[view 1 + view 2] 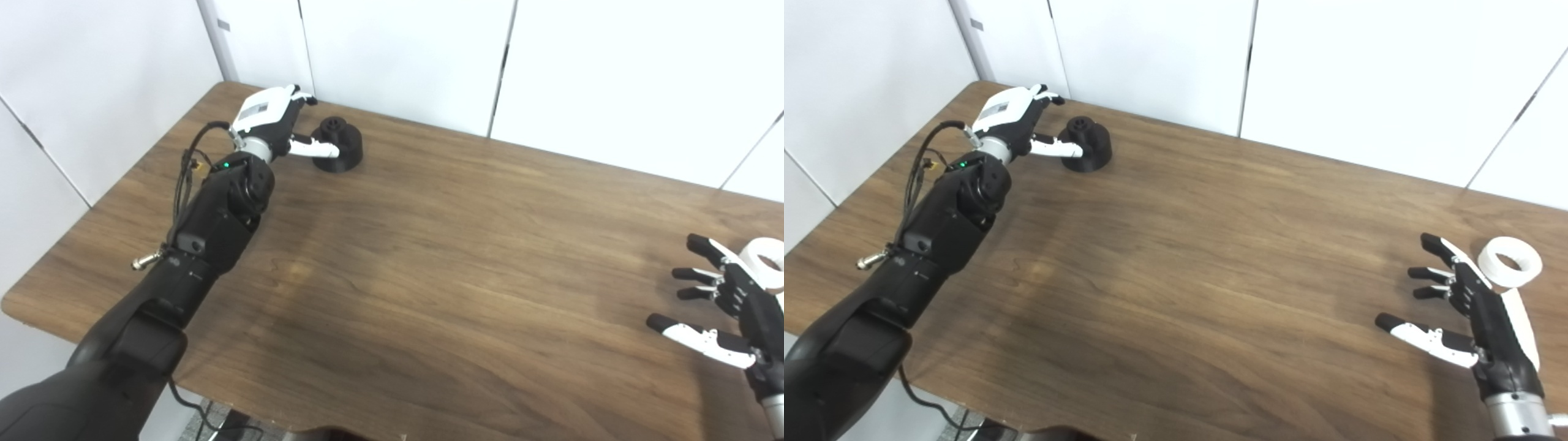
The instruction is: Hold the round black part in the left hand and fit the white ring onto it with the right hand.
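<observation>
Two hands are hovering over the wooden table [1182,245]: the left hand [272,119], fingers spread, is flanking the round black part [337,146] at the far-left corner; the right hand [1470,306], released, is sitting beside the white ring [1511,261].

On the wooden table [429,257], the round black part [338,144] is standing upright near the far left corner. The left robot hand [272,119] is reaching beside it, fingers apart, its thumb lying against the part's near side. At the right edge, the right robot hand [729,306] is hovering with fingers spread, just beside the white ring [765,260].
</observation>
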Robot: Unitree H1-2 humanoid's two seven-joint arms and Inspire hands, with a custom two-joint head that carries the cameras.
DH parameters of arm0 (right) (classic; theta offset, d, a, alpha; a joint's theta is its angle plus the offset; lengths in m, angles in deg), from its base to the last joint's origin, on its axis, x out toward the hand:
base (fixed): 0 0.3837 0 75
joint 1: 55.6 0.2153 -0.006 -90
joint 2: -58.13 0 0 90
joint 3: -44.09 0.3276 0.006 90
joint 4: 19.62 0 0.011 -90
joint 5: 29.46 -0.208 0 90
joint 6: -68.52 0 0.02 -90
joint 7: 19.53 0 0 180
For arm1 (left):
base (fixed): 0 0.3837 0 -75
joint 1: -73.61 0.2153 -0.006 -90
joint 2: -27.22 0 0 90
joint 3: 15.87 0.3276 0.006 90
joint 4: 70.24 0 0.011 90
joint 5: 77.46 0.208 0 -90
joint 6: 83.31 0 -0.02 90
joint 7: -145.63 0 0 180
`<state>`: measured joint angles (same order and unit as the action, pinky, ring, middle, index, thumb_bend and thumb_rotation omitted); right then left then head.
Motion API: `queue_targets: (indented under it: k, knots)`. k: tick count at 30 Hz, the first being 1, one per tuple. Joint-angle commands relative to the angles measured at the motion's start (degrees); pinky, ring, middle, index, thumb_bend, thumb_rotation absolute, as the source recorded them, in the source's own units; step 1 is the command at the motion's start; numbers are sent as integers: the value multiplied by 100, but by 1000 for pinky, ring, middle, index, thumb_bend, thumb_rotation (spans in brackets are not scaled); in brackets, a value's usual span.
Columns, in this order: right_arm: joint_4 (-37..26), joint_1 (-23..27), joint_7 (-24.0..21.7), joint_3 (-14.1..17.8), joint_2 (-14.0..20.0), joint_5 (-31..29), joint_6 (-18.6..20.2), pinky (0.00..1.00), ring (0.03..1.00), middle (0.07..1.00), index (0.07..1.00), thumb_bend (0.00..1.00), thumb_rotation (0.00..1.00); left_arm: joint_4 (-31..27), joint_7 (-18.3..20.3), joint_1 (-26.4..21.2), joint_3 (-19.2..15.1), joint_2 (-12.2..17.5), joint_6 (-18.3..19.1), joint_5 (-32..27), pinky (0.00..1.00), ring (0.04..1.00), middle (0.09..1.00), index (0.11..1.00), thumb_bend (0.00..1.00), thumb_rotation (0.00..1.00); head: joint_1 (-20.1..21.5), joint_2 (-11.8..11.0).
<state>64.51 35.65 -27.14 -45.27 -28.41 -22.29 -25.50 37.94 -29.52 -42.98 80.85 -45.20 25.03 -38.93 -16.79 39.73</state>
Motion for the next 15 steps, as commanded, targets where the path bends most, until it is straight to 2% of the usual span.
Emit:
queue_targets:
  k: [1, 9, 15]
  knots:
    - [-230, 127, -3, 80, 84, -62, -125, 607, 729, 880, 863, 740, 267, -19, -165, -330, -49, 132, -1, 21, 1000, 1000, 1000, 879, 1000, 568, 6, 31]
    - [-304, 90, -34, 118, 83, -70, -69, 614, 728, 875, 861, 755, 282, 118, -258, -290, -24, 52, 11, 29, 1000, 1000, 1000, 868, 1000, 558, 23, 65]
    - [-397, 66, -50, 131, 76, -78, -14, 620, 723, 872, 857, 741, 247, 283, -272, -307, 82, 25, 24, 84, 1000, 1000, 1000, 862, 1000, 556, 48, 85]
